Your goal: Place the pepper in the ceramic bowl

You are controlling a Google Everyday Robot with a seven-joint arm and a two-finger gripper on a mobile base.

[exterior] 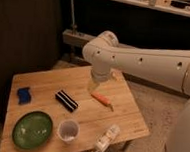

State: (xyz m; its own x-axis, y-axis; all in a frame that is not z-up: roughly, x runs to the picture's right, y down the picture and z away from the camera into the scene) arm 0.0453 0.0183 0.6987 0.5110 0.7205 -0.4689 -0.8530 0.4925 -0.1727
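The pepper (102,99) is slim and orange-red and lies on the wooden table (48,79), right of centre. The ceramic bowl (32,129) is a round shallow green dish at the table's front left. It holds nothing. My white arm reaches in from the right and bends down over the table. My gripper (93,85) hangs high above and to the left of the pepper. I see no contact between them.
A black white-striped block (66,100) lies mid-table, left of the pepper. A blue sponge (23,94) sits at the left edge. A translucent cup (68,130) stands beside the bowl. A white bottle (104,140) lies near the front right edge.
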